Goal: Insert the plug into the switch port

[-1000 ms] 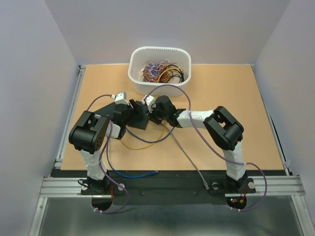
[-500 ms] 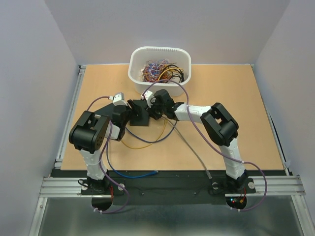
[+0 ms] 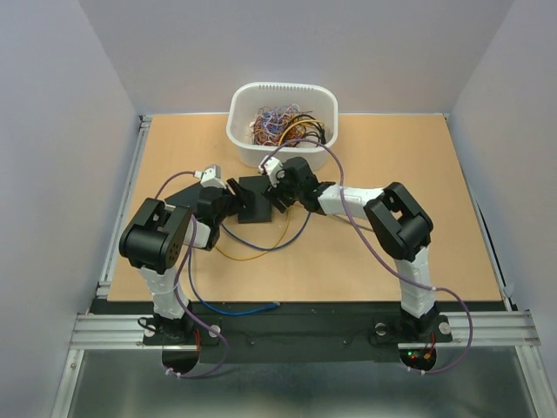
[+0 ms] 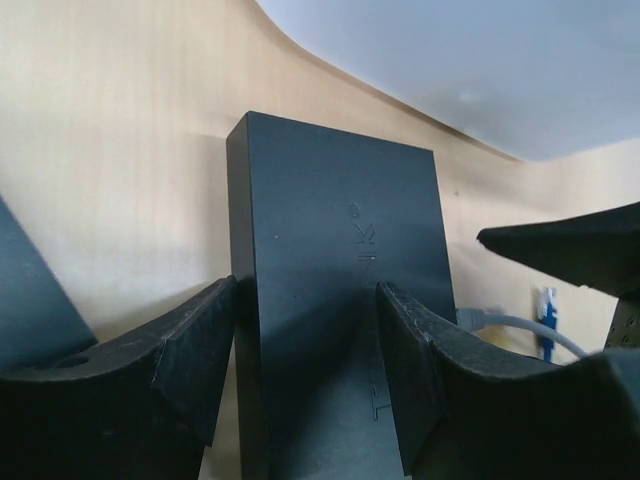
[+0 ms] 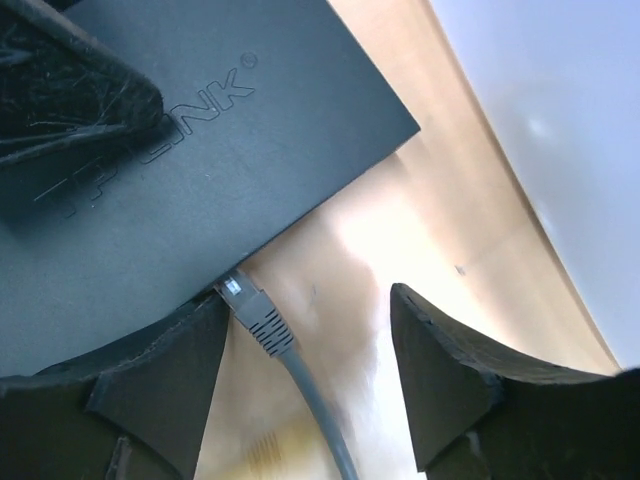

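The black switch (image 3: 257, 205) sits mid-table between the two arms. My left gripper (image 3: 233, 196) is shut on it: in the left wrist view one pad (image 4: 200, 350) presses the switch's (image 4: 330, 220) left edge and the other lies on its top face. The grey plug (image 5: 250, 305) sits in a port on the switch's (image 5: 220, 120) edge, its grey cable trailing down. My right gripper (image 5: 305, 310) stands open around the plug, its fingers (image 5: 440, 370) apart from it. In the top view the right gripper (image 3: 277, 190) is at the switch's right side.
A white bin (image 3: 283, 94) full of tangled wires stands just behind the switch. A yellow cable (image 3: 252, 257) loops on the table in front of the switch, and a blue cable (image 3: 239, 309) lies along the near edge. Grey walls enclose the table.
My right gripper has opened and let go of the grey plug, which now sits in the switch. The right gripper has shifted slightly toward the bin.
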Available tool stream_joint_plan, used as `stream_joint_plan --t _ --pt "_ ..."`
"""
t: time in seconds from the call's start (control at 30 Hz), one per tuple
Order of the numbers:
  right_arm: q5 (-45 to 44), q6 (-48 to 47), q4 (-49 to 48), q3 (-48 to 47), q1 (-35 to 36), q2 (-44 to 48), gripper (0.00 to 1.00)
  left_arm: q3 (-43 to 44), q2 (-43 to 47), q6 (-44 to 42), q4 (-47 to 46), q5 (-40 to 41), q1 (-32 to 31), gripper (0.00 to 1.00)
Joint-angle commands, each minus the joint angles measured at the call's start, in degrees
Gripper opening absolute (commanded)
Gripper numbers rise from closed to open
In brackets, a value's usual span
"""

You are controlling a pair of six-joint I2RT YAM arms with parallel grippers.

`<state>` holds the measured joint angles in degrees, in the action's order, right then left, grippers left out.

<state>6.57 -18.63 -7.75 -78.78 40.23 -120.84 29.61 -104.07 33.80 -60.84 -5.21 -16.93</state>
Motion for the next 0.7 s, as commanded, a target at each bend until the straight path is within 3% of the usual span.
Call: stream_joint_plan --t 0.0,0.03,0.07,0.13,0.4,0.67 --pt "1.61 1.49 -15.02 1.69 3.19 8.76 0.74 -3.33 -3.24 6.54 21.81 -22.03 -4.61 0.66" --pt "1.0 1.93 -14.93 1.7 3.19 9.82 0.75 -2.98 -3.24 6.45 21.99 -22.21 -4.61 0.66" --pt "0.21 2.54 -14.75 3.44 3.19 10.87 0.88 -2.45 -3.5 6.37 22.08 -22.12 -4.52 0.66" --pt "-0.85 3.42 -13.27 4.69 3.19 14.12 1.0 -1.66 -3.86 6.19 22.6 -22.21 -4.52 0.66" --pt "-6.22 8.08 -9.48 14.17 3.19 23.89 1.0 1.15 -3.68 5.92 24.54 -22.03 -4.25 0.66" --pt "-19.21 18.53 -8.16 22.35 3.19 34.16 1.0 2.82 -1.84 5.49 26.82 -21.07 -3.99 0.66"
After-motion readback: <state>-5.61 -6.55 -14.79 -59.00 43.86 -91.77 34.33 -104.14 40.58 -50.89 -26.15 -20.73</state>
